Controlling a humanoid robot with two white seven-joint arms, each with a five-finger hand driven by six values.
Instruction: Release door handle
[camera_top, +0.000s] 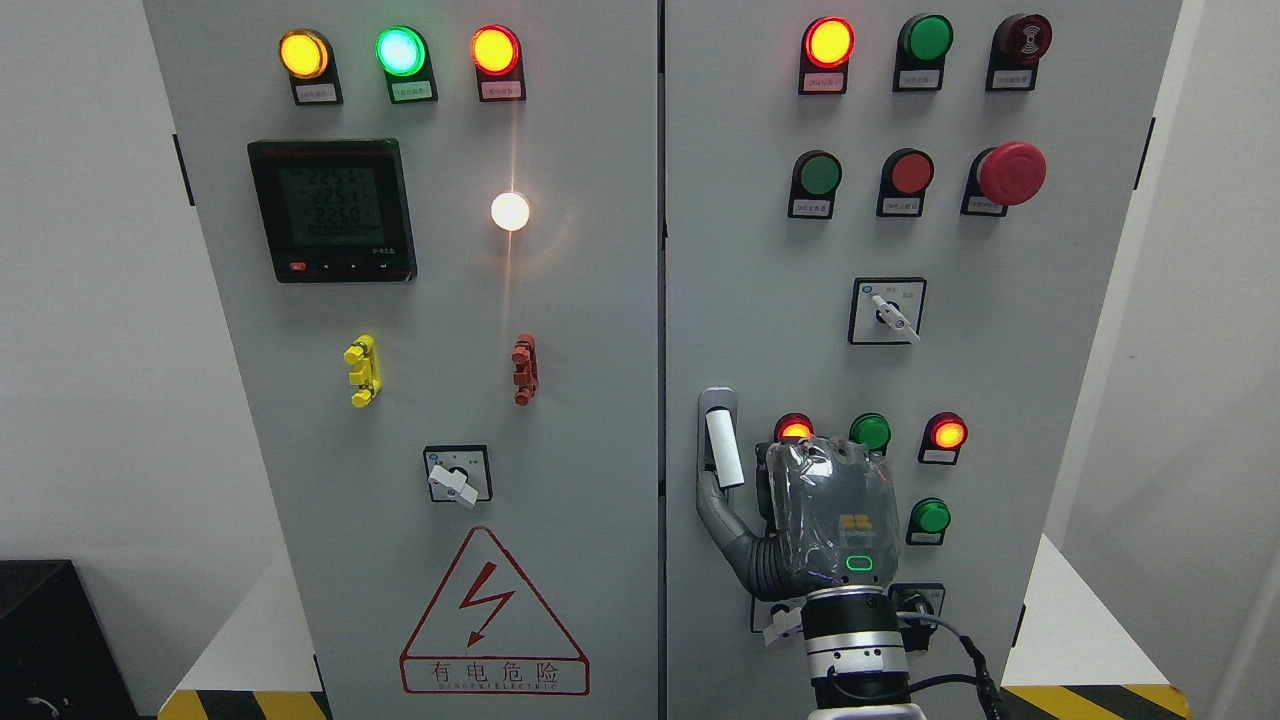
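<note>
Reaching up from the bottom edge, right of the middle, right hand (822, 510) against the right cabinet door (1060, 330), back of the hand toward the camera. Thumb stretched out to the left and upward, lying along the lower part of the door handle (722, 440); other fingers hidden behind the palm, so impossible to tell if curled or loose. Handle upright near the door's left edge, just beside the hand. Judged not finished: thumb apparently touching, release and withdrawal left.
</note>
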